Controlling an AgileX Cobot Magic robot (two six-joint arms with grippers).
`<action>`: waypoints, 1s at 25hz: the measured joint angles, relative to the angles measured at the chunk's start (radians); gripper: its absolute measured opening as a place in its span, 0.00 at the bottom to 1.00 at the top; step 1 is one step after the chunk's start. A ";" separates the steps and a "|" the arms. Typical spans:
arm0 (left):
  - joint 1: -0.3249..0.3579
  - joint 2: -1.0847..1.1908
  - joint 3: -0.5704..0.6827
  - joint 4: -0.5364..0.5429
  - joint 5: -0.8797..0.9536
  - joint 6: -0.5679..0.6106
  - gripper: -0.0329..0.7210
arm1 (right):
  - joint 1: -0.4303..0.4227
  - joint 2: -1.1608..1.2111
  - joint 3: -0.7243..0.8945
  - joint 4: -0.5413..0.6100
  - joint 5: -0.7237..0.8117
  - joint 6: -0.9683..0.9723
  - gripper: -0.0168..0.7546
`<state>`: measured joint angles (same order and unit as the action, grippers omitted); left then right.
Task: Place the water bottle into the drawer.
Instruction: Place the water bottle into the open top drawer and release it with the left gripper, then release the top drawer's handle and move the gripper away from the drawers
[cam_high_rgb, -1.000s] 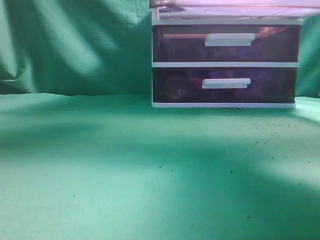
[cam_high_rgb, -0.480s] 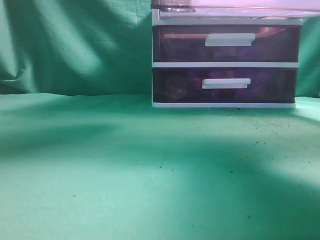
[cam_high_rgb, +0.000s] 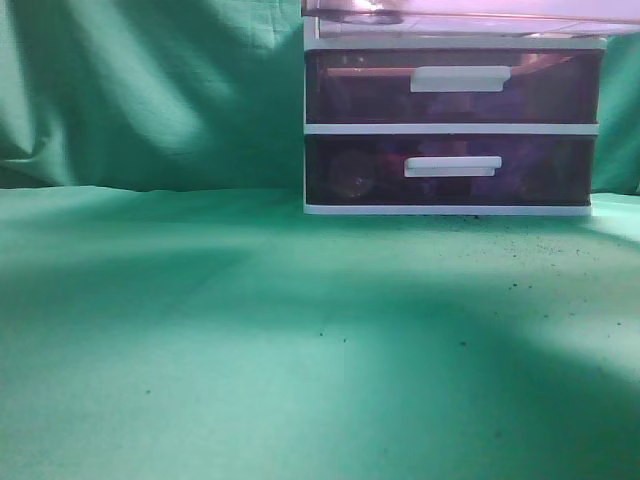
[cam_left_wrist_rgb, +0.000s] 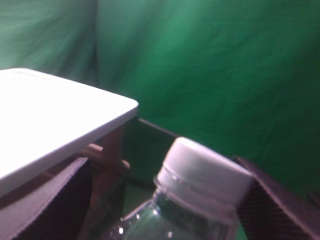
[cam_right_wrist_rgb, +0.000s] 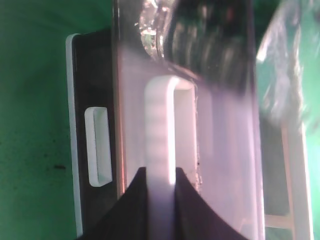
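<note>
While apparently gripped, water bottle (cam_left_wrist_rgb: 200, 200) beside unit's white edge (cam_left_wrist_rgb: 75, 125)

Drawer (cam_right_wrist_rgb: 220, 150): glossy translucent pink plastic w/ smooth white plastic handle (cam_right_wrist_rgb: 161, 135). Water bottle (cam_left_wrist_rgb: 190, 210): clear shiny plastic, matt white cap (cam_left_wrist_rgb: 205, 172). Tabletop (cam_high_rgb: 250, 350) & backdrop (cam_high_rgb: 150, 90): matt green cloth, wrinkled. Lower drawers (cam_high_rgb: 450, 125): dark glossy plastic.

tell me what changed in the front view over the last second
Little. At the top edge, the round shape showing through the pink drawer, probably the water bottle, shifted slightly right, from the drawer's left corner towards the middle. The two purple drawers, their white handles and the green cloth stayed as they were. No gripper shows in the exterior view in any frame.
</note>
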<state>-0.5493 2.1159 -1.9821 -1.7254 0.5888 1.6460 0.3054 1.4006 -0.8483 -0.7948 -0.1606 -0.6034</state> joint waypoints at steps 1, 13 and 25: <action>-0.023 0.016 -0.027 -0.007 -0.008 0.032 0.76 | 0.000 0.000 0.000 -0.003 0.000 0.007 0.13; -0.091 0.070 -0.199 0.228 -0.215 -0.036 0.76 | 0.000 -0.002 0.000 -0.005 0.003 0.033 0.13; -0.080 -0.143 -0.199 1.697 0.299 -1.315 0.12 | -0.004 -0.002 0.000 0.032 -0.033 -0.132 0.13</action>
<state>-0.6289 1.9729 -2.1812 -0.0281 0.8877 0.3312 0.3016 1.3988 -0.8483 -0.7632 -0.1932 -0.7356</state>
